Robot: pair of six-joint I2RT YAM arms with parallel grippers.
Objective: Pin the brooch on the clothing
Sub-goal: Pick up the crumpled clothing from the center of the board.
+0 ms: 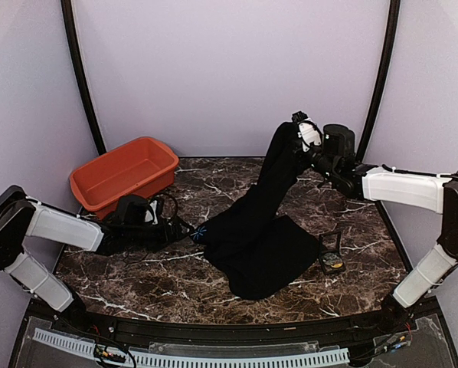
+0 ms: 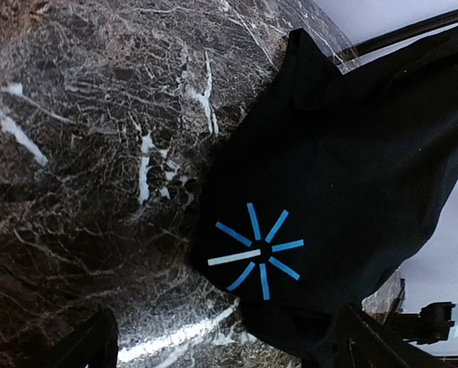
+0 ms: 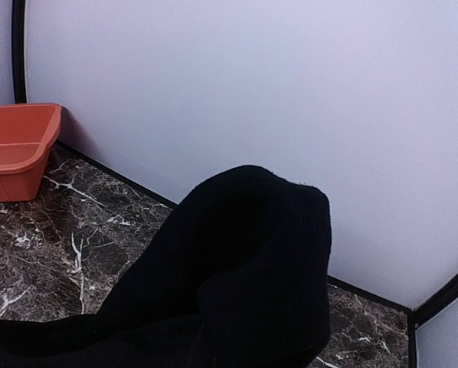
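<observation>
Nearest us, at lower right of the overhead view, a small black case [image 1: 328,245] sits open on the marble table [image 1: 137,268]. The brooch [image 1: 334,263] lies inside it, just beside the black T-shirt [image 1: 263,249] heaped at centre. At the shirt's left edge the left gripper [image 1: 184,228] sits low with its jaws spread wide. It is by the blue starburst print [image 2: 258,249], which is clear only on its wrist camera.

Further back, the right gripper [image 1: 296,146] holds a fold high. Cloth hides its fingers, but we judge it clamped. An orange tub [image 1: 125,175] sits at upper left.

We judge the shirt is being spread out. Next it needs laying flat, print upward. Only the overhead view shows the brooch.
</observation>
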